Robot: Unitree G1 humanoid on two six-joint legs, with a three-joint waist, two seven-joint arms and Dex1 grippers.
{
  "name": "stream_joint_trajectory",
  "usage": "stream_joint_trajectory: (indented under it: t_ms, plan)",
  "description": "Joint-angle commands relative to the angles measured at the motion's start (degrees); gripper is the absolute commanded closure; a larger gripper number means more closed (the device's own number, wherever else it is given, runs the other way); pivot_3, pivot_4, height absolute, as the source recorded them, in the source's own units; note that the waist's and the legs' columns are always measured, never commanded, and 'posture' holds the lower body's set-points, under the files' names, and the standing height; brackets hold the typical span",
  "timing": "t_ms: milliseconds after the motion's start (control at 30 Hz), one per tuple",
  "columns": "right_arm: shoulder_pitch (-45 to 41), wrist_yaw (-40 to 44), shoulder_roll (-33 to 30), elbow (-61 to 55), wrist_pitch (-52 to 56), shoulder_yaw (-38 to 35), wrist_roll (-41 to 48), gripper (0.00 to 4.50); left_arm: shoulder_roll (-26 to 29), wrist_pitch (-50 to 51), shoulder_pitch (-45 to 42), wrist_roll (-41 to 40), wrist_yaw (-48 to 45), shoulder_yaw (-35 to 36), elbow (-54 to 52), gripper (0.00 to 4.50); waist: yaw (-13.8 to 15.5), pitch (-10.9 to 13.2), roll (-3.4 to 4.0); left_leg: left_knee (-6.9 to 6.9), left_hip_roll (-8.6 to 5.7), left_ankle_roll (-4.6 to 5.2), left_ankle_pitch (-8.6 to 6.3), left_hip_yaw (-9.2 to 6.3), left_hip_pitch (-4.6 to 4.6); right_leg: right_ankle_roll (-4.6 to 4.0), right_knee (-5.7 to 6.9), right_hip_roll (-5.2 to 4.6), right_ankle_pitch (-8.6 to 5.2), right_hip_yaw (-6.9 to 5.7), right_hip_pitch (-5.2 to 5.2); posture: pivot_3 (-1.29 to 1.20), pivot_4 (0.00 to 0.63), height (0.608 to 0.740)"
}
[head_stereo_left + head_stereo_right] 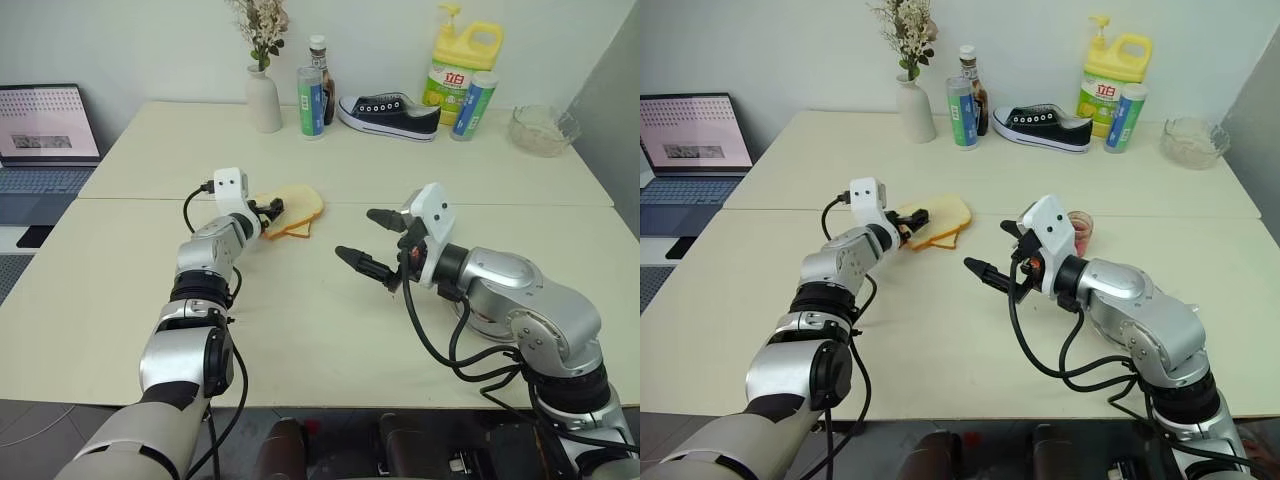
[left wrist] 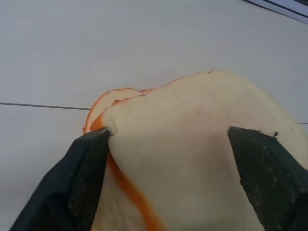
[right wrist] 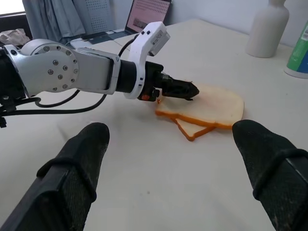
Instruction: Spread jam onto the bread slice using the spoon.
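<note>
- Bread slice (image 1: 296, 205) lies on the cream table (image 1: 320, 330), overlapping a smaller slice (image 3: 195, 129) tucked beneath it, well in front of the white vase (image 1: 264, 98).
- Left gripper (image 1: 270, 212) is at the near end of the bread slice, one finger at the slice's edge and the other over its face; the jaws stand apart, and I cannot tell whether they are pinching it.
- Right gripper (image 1: 370, 240) hovers to the right of the bread slice, well apart from it, fingers spread wide and holding nothing.
- Jam jar (image 1: 1080, 230) stands just behind the right wrist, right of the bread slice.
- Step in hand looks like positioning or steadying the bread; no jam is on it yet.
- Next move likely calls for finding the spoon, which I cannot make out, and loading it at the jar.
- Room is ample: bare table lies between the bread slice and the right gripper, and the bottles and shoe (image 1: 389, 114) sit far behind the bread.
</note>
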Motion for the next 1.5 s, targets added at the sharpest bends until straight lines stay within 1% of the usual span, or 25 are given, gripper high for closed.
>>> stream_joint_trajectory:
  t_ms: [33, 300, 333, 433, 533, 633, 700, 833, 900, 1000, 1100, 1200, 1333, 1500]
  plan:
    - [-0.1, -0.3, 0.2, -2.0, -0.2, -2.1, 0.3, 0.00, -0.7, 0.2, -1.6, -0.3, -1.5, -0.2, 0.1, 1.80, 0.1, 0.0, 0.00, 0.00, -0.01, 0.00, 0.00, 0.00, 0.00, 0.00, 0.00, -0.01, 0.00, 0.00, 0.00, 0.00, 0.150, 0.740]
    - [-0.5, -0.4, 0.5, -1.3, -0.3, -2.2, 0.2, 0.00, -0.3, -0.3, -2.3, -0.1, -1.9, 0.0, 0.9, 4.34, 0.4, 0.0, 0.00, 0.00, -0.03, 0.00, 0.00, 0.00, -0.01, 0.00, -0.01, -0.03, 0.00, 0.00, 0.01, 0.00, 0.150, 0.740]
    - [-0.5, -0.3, 0.6, -1.2, -0.4, -2.3, 0.2, 0.00, -0.2, -0.4, -2.3, -0.1, -1.9, 0.1, 1.0, 4.48, 0.4, 0.0, 0.00, 0.01, -0.04, 0.00, 0.00, 0.00, -0.01, 0.00, -0.01, -0.03, 0.00, 0.00, 0.01, 0.00, 0.150, 0.740]
    - [-0.5, -0.2, 0.6, -1.0, -0.5, -2.4, 0.1, 0.00, 0.3, -1.0, -2.3, 0.3, -1.9, 0.0, 0.2, 4.48, 0.4, 0.0, -0.01, 0.01, -0.03, 0.00, 0.00, 0.00, -0.01, 0.00, -0.01, -0.03, 0.00, 0.00, 0.01, 0.00, 0.150, 0.740]
    - [-0.6, -0.2, 0.8, -0.8, -0.7, -2.4, 0.0, 0.00, 1.3, -2.6, -2.3, 0.5, -5.4, -1.3, -3.7, 4.48, 0.4, 0.0, -0.01, 0.00, -0.03, 0.00, 0.00, 0.00, -0.01, 0.00, -0.01, -0.03, 0.00, -0.01, 0.01, 0.00, 0.150, 0.740]
    - [-0.7, -0.1, 0.7, -0.6, -0.8, -2.6, -0.1, 0.00, 2.3, 0.5, -1.7, -1.4, -13.2, -3.3, -11.2, 4.48, 0.4, 0.0, -0.01, 0.00, -0.02, -0.01, 0.01, -0.01, -0.04, 0.00, -0.02, -0.02, 0.00, -0.02, 0.00, 0.00, 0.150, 0.740]
    - [-0.7, 0.1, 0.5, -0.5, -0.9, -2.9, -0.1, 0.00, 4.0, 4.2, -0.5, -2.9, -19.2, -5.4, -18.6, 4.48, 0.1, 0.0, -0.01, -0.01, -0.02, -0.02, 0.01, 0.01, -0.05, 0.00, -0.04, -0.02, 0.00, 0.00, -0.01, 0.00, 0.150, 0.740]
    - [-0.8, 1.0, -0.9, -0.6, -0.7, -4.4, 0.3, 0.00, 9.4, 9.6, 2.6, -4.4, -29.3, -10.0, -30.7, 4.48, -0.5, 0.0, 0.00, -0.07, 0.02, -0.03, 0.02, 0.01, -0.01, 0.00, -0.03, 0.00, 0.00, 0.01, -0.02, 0.00, 0.150, 0.740]
    - [-0.7, 1.5, -1.9, -0.4, -0.7, -5.3, 0.3, 0.00, 11.5, 9.7, 3.2, -3.5, -30.1, -10.6, -32.4, 4.48, -0.6, 0.0, 0.00, -0.10, 0.05, -0.03, 0.02, 0.05, 0.06, 0.00, 0.00, 0.04, 0.00, 0.05, -0.02, 0.00, 0.150, 0.740]
    - [-0.3, 1.7, -2.7, -0.6, -0.7, -6.3, 0.3, 0.00, 12.4, 8.7, 4.1, -2.8, -26.9, -8.7, -31.4, 4.48, -0.6, 0.0, 0.00, -0.08, 0.08, -0.02, 0.02, 0.00, 0.08, -0.01, 0.05, 0.08, 0.00, 0.02, -0.02, 0.00, 0.150, 0.740]
    - [0.7, 1.4, -3.1, -1.1, -0.5, -7.1, 0.5, 0.00, 12.1, 8.5, 7.0, -2.5, -22.3, -6.3, -31.5, 3.90, -0.5, 0.0, 0.00, -0.06, 0.08, -0.02, 0.01, 0.02, 0.07, -0.01, 0.05, 0.08, 0.00, 0.05, -0.01, 0.00, 0.150, 0.740]
    - [2.1, 0.8, -2.9, -2.3, 0.1, -7.4, 0.9, 0.00, 8.5, 12.4, 14.2, -6.0, -17.2, -2.4, -38.3, 2.95, -0.5, 0.0, 0.00, -0.07, 0.07, -0.02, 0.01, 0.05, 0.05, -0.01, 0.01, 0.03, 0.00, 0.07, -0.01, 0.00, 0.150, 0.740]
    - [3.0, 0.4, -2.8, -3.3, 0.7, -7.4, 1.3, 0.00, 1.6, 20.1, 23.0, -12.9, -9.5, 4.1, -48.4, 1.65, -0.2, 0.0, 0.00, -0.04, 0.07, -0.02, 0.01, 0.04, -0.03, 0.00, -0.06, -0.07, 0.00, 0.06, -0.02, 0.00, 0.150, 0.740]
    - [3.3, 0.7, -2.9, -3.7, 1.4, -7.5, 1.7, 0.00, -3.9, 27.3, 30.4, -18.4, -2.9, 6.9, -57.1, 0.11, -0.2, 0.0, 0.00, 0.00, 0.05, -0.03, 0.01, -0.01, 0.00, -0.01, 0.01, -0.06, 0.01, 0.04, 0.01, 0.00, 0.150, 0.740]
